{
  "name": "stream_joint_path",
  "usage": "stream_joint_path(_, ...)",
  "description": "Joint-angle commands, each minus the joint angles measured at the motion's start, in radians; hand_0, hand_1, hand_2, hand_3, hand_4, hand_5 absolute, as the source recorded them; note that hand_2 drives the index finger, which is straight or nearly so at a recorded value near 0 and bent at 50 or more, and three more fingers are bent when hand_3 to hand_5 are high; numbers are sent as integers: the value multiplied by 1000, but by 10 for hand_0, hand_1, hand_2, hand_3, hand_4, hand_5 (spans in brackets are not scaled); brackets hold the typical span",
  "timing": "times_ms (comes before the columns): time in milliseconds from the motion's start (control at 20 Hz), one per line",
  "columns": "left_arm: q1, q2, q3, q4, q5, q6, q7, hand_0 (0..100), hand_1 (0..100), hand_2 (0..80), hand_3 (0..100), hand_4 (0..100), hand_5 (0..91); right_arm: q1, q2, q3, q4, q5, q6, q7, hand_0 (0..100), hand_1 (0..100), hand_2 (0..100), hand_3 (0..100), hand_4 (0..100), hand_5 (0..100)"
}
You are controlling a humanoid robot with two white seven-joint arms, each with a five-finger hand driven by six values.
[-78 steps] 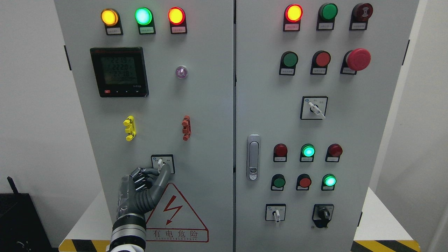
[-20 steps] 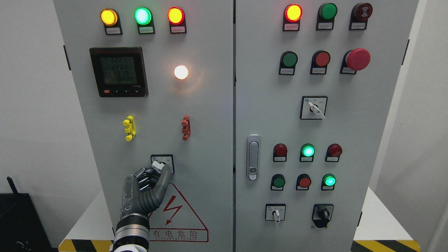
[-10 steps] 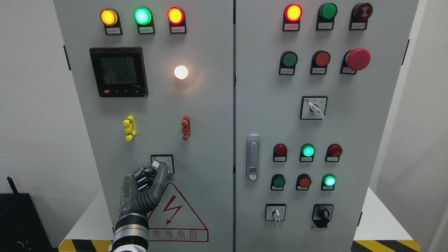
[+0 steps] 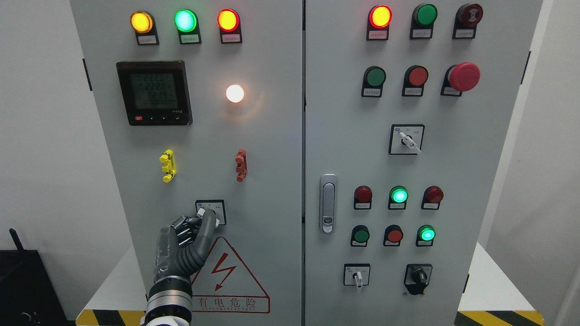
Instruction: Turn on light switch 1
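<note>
The light switch (image 4: 219, 209) is a small rotary selector on a square black-framed plate, low on the left cabinet door (image 4: 272, 149). My left hand (image 4: 199, 222) reaches up from the bottom left. Its dark fingers (image 4: 186, 228) are curled, and one long finger lies across the white knob and pinches it. Only the knob's two white ends show, its bar slanting down to the right. Above it, the round lamp (image 4: 234, 93) glows warm white. My right arm is out of view.
A black meter display (image 4: 154, 93) and yellow (image 4: 167, 165) and red (image 4: 241, 165) clips sit above the switch. A red warning triangle (image 4: 226, 278) lies below it. The right door (image 4: 453, 172) carries a latch (image 4: 328, 203), several buttons and selector switches.
Compared with 3.9 s ago, the round lamp has come on and the knob has turned from upright to a tilt. Over the last second the hand's long finger slid slightly left across the knob.
</note>
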Motion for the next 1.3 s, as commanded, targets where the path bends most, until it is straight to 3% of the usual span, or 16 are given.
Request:
stream_joint_path(0,0,0,-1,0,3,0,-5,396,486,601,942,911,861,0,0,0,0,-25,1,0,0,0,0,0,0,0)
stream_joint_path(351,0,0,-2,-2,5,0,-5,127,448,594,942,911,858,0,0,0,0,-25,1,0,0,0,0,0,0,0)
stream_joint_path(501,2,0,-1,-3,5,0,-5,77,436,595,941,911,858,0,0,0,0,-25,-1,0,0,0,0,0,0,0)
stream_joint_path(1253,49,6,1,-23,6,-11,-5,55,425,595,939,912,857,0,0,0,0,-25,-1,0,0,0,0,0,0,0)
